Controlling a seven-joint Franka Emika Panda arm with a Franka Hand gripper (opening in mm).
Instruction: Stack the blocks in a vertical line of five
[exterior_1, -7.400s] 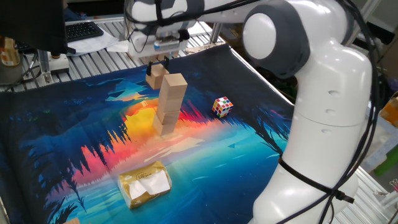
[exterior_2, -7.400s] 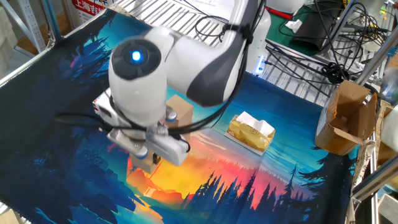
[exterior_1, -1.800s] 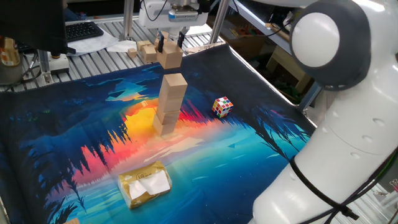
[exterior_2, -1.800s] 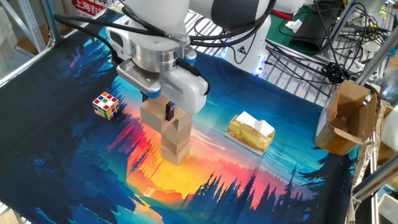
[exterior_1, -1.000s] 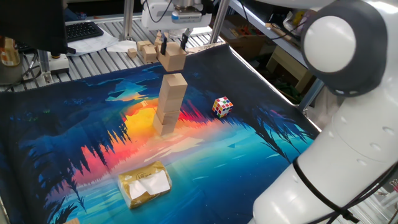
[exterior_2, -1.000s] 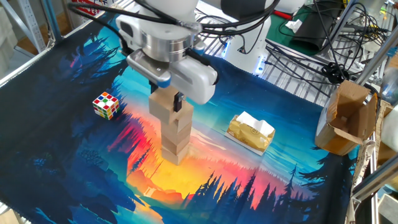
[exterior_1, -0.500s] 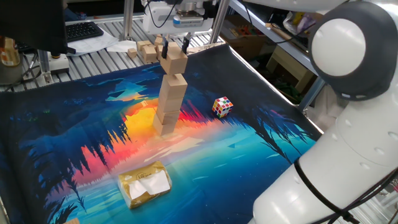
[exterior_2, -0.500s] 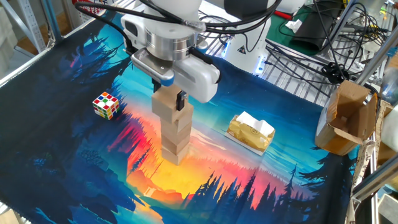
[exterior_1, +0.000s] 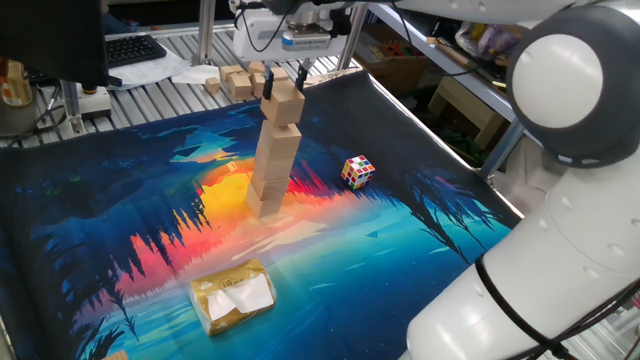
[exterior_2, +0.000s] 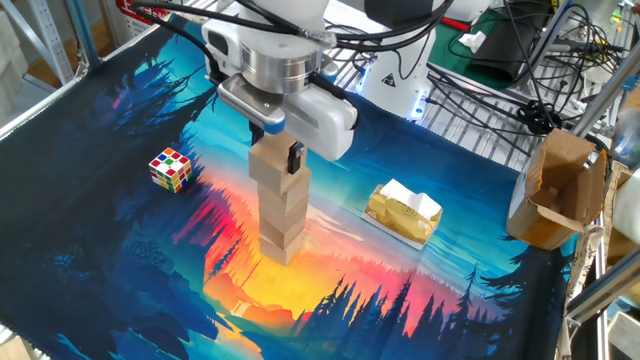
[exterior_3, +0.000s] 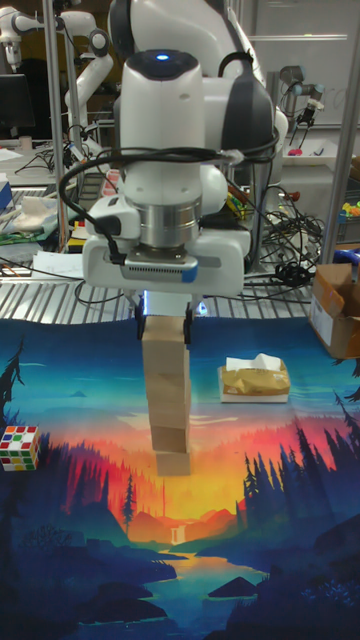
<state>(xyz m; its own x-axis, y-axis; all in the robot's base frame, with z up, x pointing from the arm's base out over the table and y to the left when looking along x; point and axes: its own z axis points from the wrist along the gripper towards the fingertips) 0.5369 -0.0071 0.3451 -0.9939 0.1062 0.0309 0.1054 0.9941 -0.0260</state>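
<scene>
A stack of three light-tan blocks (exterior_1: 270, 175) stands upright in the middle of the painted mat (exterior_1: 120, 210). My gripper (exterior_1: 284, 88) is shut on a fourth block (exterior_1: 284, 103), holding it by two opposite sides directly above the stack. A small gap remains between this block and the top of the stack. The other fixed view shows the same column (exterior_2: 281, 215) under the gripper (exterior_2: 273, 152). In the tall fixed view the held block (exterior_3: 165, 335) lines up with the stack (exterior_3: 169, 420). More tan blocks (exterior_1: 236, 82) lie on the metal slats behind the mat.
A multicoloured puzzle cube (exterior_1: 358, 171) sits on the mat right of the stack. A yellowish wrapped packet (exterior_1: 233, 294) lies near the mat's front edge. A cardboard box (exterior_2: 555, 190) stands beyond the mat. A keyboard (exterior_1: 135, 47) lies at the back left.
The gripper has carried the block from behind the stack up and over to just above its top; the stack, cube and packet have not moved.
</scene>
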